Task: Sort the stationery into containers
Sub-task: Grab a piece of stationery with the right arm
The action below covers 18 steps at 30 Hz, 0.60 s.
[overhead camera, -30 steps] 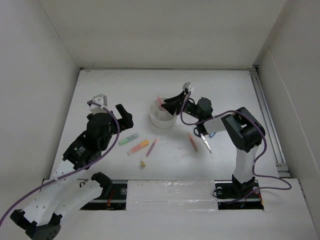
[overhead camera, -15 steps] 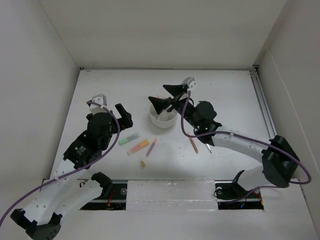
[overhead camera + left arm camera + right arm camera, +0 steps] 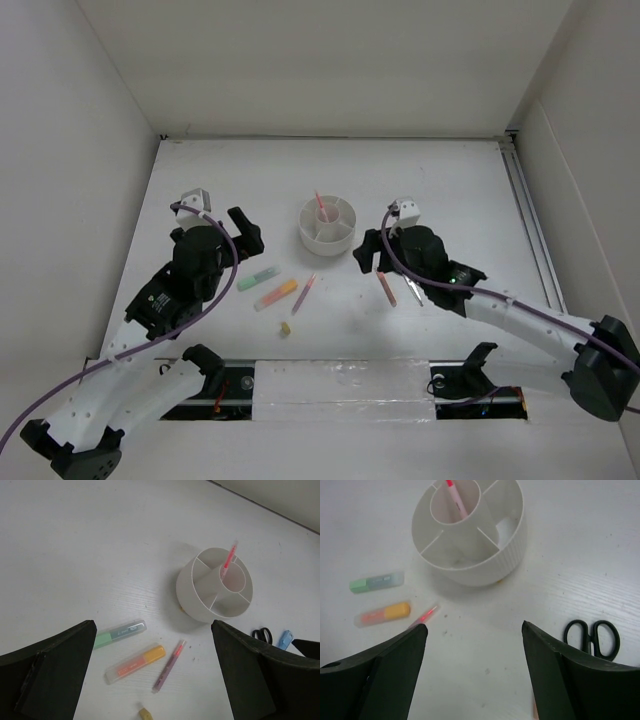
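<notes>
Stationery is mostly unsorted, I judge: only one pink pen (image 3: pixel 321 206) stands in the middle cup of the white organizer (image 3: pixel 325 244). On the table lie a green highlighter (image 3: pixel 258 274), an orange highlighter (image 3: pixel 277 294), a second pink pen (image 3: pixel 303 293) and an eraser bit (image 3: pixel 285 328). An orange pen (image 3: pixel 386 288), scissors (image 3: pixel 592 637) and a blue highlighter (image 3: pixel 285 639) lie on the right arm's side. The left gripper (image 3: pixel 154 627) and the right gripper (image 3: pixel 474 630) hover wide open and hold nothing.

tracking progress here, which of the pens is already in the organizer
The pink pen, standing tilted in the organizer's central cup. The other two lie flat on the table: a purplish pen beside the orange highlighter, an orange pen further right.
</notes>
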### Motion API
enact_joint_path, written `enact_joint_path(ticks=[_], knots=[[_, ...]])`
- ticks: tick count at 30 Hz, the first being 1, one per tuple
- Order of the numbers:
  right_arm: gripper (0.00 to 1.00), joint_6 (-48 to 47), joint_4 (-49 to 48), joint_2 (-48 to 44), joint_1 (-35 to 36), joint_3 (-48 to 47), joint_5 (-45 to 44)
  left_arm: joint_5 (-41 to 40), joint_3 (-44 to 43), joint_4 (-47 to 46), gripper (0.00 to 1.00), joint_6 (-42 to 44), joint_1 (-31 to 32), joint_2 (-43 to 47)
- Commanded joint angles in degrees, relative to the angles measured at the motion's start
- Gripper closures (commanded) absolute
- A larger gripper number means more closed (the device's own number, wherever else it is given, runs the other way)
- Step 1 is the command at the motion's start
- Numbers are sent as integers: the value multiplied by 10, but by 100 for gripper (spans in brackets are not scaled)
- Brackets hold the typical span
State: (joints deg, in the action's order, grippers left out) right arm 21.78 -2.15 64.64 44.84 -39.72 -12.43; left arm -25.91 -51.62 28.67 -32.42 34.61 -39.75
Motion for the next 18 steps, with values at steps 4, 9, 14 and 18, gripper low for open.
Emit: enact_joint_path(ticks=[4,9,14,18], knots=[[23,27,85,-19,-40,-15,29,11,-17,-7,1,3,-2,5],[32,42,124,50,-39,-30,1,6,-17,-2,1,-4,-2,12],[33,49,118,86,-39,-25,-13,-31,-23,11,1,-19,-2,23],[35,34,118,96,-67,-25,-1,-31,-23,11,1,-19,-2,28]])
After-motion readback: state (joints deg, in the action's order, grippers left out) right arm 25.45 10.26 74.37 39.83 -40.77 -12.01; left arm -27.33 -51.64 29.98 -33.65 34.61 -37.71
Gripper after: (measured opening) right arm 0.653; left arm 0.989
